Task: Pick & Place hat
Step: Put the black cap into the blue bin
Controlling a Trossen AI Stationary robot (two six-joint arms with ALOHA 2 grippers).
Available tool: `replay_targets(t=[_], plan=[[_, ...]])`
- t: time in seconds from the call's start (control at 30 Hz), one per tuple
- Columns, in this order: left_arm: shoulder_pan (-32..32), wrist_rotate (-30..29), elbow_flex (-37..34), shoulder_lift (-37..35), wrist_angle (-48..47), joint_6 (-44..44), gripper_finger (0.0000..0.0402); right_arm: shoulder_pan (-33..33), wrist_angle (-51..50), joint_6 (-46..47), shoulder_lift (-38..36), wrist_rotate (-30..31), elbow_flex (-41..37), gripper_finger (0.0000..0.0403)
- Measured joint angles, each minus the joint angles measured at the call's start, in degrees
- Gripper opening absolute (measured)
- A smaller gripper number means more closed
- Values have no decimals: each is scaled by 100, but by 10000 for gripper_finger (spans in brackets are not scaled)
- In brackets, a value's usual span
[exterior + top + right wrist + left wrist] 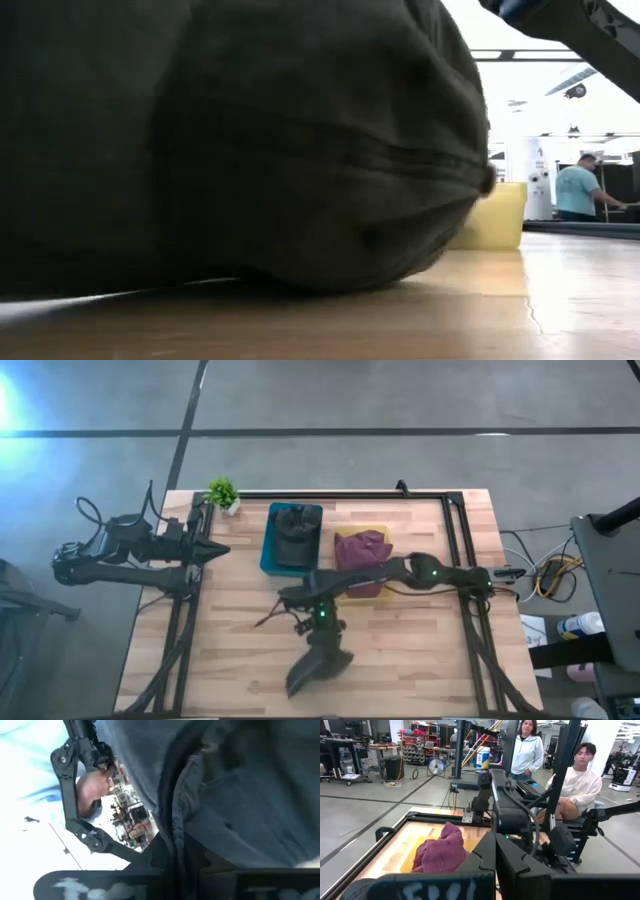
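Observation:
A dark grey hat (pixel 318 666) hangs near the table's front edge and fills the low view (pixel 250 150). My right gripper (pixel 322 632) reaches in from the right and is shut on the hat's far part. A second dark hat sits in a blue bin (pixel 270 542). A maroon hat (pixel 360 548) lies in a yellow bin (pixel 380 532). My left gripper (pixel 218 550) waits at the table's left edge, shut on nothing. My right gripper pinches a seamed fold of the hat's cloth (pixel 175 835) between its two fingers, coming at it from the far side and held about level. The hat spreads below the fingers toward the near edge. Its underside (pixel 300 285) hangs just above the table.
A small green plant (pixel 222 492) stands at the far left corner. A black frame rail (pixel 340 494) runs around the table. The yellow bin (pixel 495 215) shows behind the hat in the low view. People stand and sit beyond the table (pixel 575 775).

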Motion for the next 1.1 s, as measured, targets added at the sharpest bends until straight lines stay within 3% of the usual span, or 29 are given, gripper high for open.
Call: replay_targets(t=[0.2,0.57,1.1], plan=[[-2,0,0,0,0,0,0,60,-17,-262,9,22,0,13],[-2,1,0,0,0,-1,0,127,-272,-345,-990,-2,7,13],[-1,1,0,4,-2,0,0,169,242,-153,-358,-498,-939,13]])
